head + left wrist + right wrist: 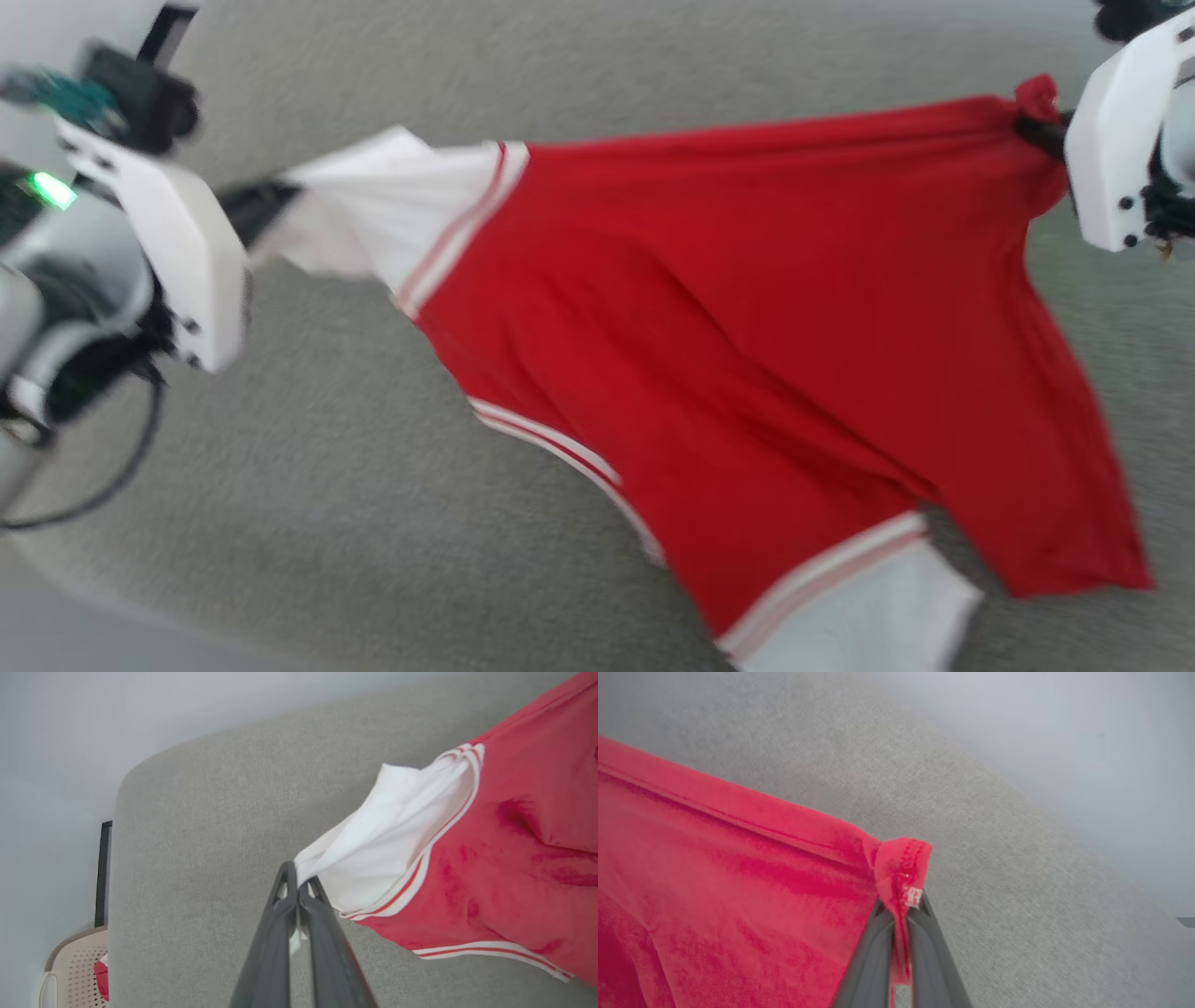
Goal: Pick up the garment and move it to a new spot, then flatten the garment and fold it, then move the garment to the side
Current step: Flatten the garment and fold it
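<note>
Holding garment [747, 327] taut | my left claw [298, 877] pinches white cuff [387, 835], right claw [901, 905] pinches red corner [901, 858] | long axis claw-to-claw

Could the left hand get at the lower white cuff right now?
Probably not: the left hand is shut on the other white cuff, stretching the garment against the right hand. Nothing blocks the lower white cuff, but that hand must let go first.

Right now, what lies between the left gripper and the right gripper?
The garment, stretched between them: the left gripper pinches its white cuff, the right gripper a red corner. The head view shows the whole span.
</note>
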Robot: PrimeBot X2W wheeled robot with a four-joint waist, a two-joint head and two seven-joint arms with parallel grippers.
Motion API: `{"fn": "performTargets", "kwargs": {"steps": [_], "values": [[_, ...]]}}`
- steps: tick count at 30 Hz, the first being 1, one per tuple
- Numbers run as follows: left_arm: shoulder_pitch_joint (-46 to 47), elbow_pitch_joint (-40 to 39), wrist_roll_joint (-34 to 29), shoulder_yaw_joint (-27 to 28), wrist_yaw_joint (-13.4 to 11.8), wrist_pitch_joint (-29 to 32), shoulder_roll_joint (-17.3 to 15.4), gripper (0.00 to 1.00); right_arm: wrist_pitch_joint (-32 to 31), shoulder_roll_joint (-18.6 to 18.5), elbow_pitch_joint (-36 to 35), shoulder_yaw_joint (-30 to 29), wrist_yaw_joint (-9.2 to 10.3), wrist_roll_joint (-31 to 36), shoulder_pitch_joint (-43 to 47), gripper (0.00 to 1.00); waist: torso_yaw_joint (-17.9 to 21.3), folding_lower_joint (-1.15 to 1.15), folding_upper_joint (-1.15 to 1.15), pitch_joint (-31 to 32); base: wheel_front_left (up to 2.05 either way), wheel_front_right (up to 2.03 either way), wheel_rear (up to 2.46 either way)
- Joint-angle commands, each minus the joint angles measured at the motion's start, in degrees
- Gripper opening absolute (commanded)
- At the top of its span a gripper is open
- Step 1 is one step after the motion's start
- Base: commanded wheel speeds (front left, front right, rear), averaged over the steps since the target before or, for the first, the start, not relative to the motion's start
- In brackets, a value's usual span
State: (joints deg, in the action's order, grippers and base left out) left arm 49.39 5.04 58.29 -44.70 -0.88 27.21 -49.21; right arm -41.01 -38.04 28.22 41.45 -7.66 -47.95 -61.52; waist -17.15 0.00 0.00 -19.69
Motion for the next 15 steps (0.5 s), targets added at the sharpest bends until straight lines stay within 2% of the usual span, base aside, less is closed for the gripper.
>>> {"fn": "performTargets", "kwargs": {"steps": [1,3,7,12,15], "values": [[1.75,0.53,-0.77,0.74,-0.5,1.05,-1.56,0.0,0.57,-0.94,-0.72,-1.35,0.32,-0.03,1.08,0.0,3.42,0.0,0.0,3.19,0.0,0.0,0.0],[4.98,1.38,-1.23,1.65,-0.45,3.21,-3.07,0.0,1.19,-0.97,-3.21,-4.84,0.33,-0.09,2.51,0.0,5.76,0.0,0.0,5.24,0.0,0.0,0.0],[8.69,2.84,-2.05,2.2,0.31,5.11,-3.85,0.0,0.37,-0.95,-7.13,-8.98,0.34,1.24,4.14,0.0,8.43,0.0,0.0,7.34,0.0,0.0,0.0],[13.14,4.63,-3.21,2.23,1.48,6.66,-2.91,0.0,-1.79,-0.39,-12.39,-14.5,0.33,3.6,5.54,0.0,10.4,0.0,0.0,8.57,0.0,0.0,0.0],[15.75,6.65,-4.07,1.94,2.46,7.02,-1.29,0.0,-3.1,0.84,-14.5,-17.61,0.33,5.31,6.11,0.0,10.99,0.0,0.0,8.58,0.0,0.0,0.0]]}}
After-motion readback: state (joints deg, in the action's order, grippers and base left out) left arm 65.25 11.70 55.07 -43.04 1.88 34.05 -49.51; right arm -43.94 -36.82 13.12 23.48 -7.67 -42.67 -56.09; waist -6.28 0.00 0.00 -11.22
